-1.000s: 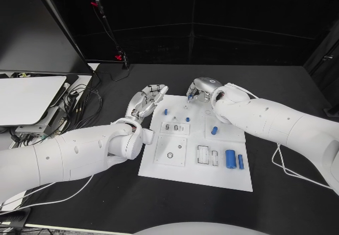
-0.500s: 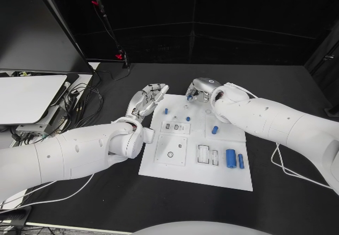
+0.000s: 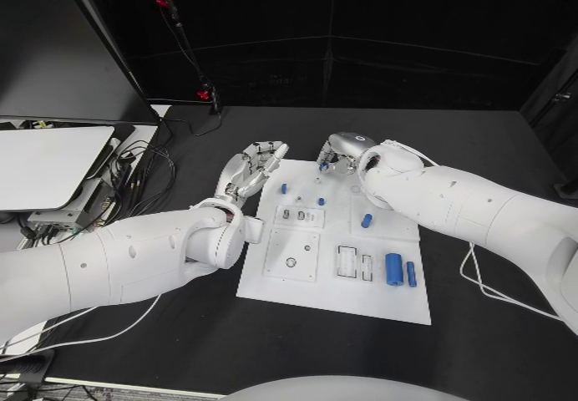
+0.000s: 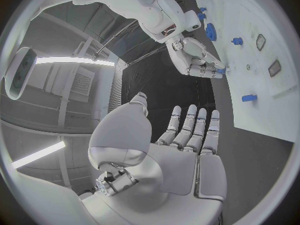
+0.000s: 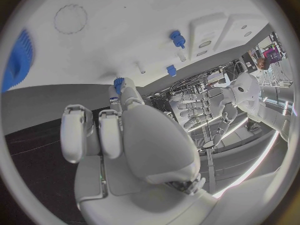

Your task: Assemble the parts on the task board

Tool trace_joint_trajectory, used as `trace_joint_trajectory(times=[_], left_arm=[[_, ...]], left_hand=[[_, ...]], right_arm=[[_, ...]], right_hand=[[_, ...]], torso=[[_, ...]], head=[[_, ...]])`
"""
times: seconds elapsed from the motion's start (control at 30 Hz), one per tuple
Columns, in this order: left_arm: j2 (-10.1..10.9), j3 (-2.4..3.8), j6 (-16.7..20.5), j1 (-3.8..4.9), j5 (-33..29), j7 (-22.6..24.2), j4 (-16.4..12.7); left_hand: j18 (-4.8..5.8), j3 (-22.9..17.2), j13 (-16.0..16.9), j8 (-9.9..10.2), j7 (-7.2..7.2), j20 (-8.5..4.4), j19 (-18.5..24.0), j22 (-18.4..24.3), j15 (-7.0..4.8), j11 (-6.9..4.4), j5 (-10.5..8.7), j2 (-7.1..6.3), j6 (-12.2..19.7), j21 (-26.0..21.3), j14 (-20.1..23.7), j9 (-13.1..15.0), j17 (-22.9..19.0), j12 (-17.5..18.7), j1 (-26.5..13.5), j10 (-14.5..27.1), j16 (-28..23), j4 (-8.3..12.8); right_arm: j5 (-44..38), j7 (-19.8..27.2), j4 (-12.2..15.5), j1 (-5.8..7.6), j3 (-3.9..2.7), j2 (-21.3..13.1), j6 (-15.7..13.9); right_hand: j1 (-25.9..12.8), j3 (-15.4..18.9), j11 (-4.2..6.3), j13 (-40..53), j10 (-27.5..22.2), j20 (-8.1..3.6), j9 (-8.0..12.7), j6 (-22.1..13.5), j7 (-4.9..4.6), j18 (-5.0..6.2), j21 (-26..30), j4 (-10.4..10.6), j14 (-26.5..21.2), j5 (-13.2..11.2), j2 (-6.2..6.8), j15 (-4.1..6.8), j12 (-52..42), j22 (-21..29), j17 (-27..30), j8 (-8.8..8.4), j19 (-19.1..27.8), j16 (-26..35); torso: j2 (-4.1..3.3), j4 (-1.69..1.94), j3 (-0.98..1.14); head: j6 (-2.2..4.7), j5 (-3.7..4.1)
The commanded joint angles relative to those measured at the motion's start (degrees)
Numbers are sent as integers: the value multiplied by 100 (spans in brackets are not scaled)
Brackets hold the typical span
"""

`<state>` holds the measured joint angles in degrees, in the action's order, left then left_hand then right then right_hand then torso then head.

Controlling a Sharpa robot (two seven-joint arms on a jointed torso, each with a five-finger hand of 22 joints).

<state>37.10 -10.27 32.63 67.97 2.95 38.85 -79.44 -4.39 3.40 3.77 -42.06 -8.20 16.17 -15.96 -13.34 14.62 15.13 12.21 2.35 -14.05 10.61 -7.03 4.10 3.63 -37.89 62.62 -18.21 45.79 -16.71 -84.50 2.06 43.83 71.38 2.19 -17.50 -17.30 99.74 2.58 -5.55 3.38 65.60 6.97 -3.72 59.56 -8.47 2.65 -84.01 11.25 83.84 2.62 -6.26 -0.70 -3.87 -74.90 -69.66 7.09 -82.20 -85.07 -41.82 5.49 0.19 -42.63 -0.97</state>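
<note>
Task board (image 3: 343,288): white plate, mid-table, most parts not yet placed, as I judge it.

Head view. My right hand (image 3: 341,155) is at the board's far edge, pinching a small blue part (image 3: 323,166) at its fingertips. My left hand (image 3: 250,171) lies just beside the board's far left corner, fingers straight and apart, holding nothing. Loose on the board: a large blue cylinder (image 3: 392,270) and a slim blue piece (image 3: 411,275) near the board's right edge, a blue peg (image 3: 366,222) further up. Two small blue pegs (image 3: 283,190) appear to stand near the far left corner.

Left wrist view. My left hand (image 4: 187,150) is flat and empty beside the board (image 4: 262,90); the right hand (image 4: 197,60) pinches its part at the board's edge.

Right wrist view. My right hand (image 5: 119,135) shows blue at a fingertip, over the board (image 5: 125,40). A blue gear (image 5: 17,60) lies on the board.

Remaining, by my estimate: nearly all seating.
</note>
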Motion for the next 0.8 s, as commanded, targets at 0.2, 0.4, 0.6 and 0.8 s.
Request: trace_joint_trajectory(times=[0.2,0.4,0.6,0.8], left_arm=[[-6,6,-61,9,43,1625,-3],[-5,6,-67,9,43,1616,-5],[-5,6,-75,9,43,1609,-4],[-9,6,-82,9,43,1597,3]], left_hand=[[-93,28,-6,-16,-885,30,11,-8,54,3,28,68,-24,20,4,-11,7,-26,-7,-23,32,-2],[-93,28,-6,-16,-885,30,11,-8,54,3,28,68,-24,20,4,-11,7,-26,-7,-23,32,-2],[-93,30,-6,-16,-885,30,10,-10,54,3,33,76,-23,23,4,-12,7,-27,-3,-22,32,-2],[-92,31,-6,-16,-885,30,11,-11,55,3,37,82,-22,24,4,-13,7,-27,0,-22,33,-2]], right_arm=[[5,-115,-43,5,-4,52,152],[5,-183,-75,0,-4,68,189],[5,-220,-78,-2,-3,71,203],[20,-129,-39,-4,-3,36,26]], right_hand=[[16,-23,-35,1,-166,42,-1,-88,-29,72,66,77,247,21,95,-56,48,-110,69,-97,40,36],[22,-48,-53,2,-249,55,-3,-119,-35,74,72,101,244,21,118,-70,45,-105,74,-136,43,41],[-76,-15,-151,4,-574,111,11,-325,80,104,151,185,198,17,254,-144,46,40,283,-286,128,108],[-673,256,-237,21,-1170,193,21,-1157,323,180,348,380,96,17,592,-217,25,363,701,-372,314,269]], torso=[[-2,3,-3],[-1,3,-5],[-2,1,-5],[0,-3,-7]], head=[[-4,3],[-6,5],[-4,4],[-6,9]])
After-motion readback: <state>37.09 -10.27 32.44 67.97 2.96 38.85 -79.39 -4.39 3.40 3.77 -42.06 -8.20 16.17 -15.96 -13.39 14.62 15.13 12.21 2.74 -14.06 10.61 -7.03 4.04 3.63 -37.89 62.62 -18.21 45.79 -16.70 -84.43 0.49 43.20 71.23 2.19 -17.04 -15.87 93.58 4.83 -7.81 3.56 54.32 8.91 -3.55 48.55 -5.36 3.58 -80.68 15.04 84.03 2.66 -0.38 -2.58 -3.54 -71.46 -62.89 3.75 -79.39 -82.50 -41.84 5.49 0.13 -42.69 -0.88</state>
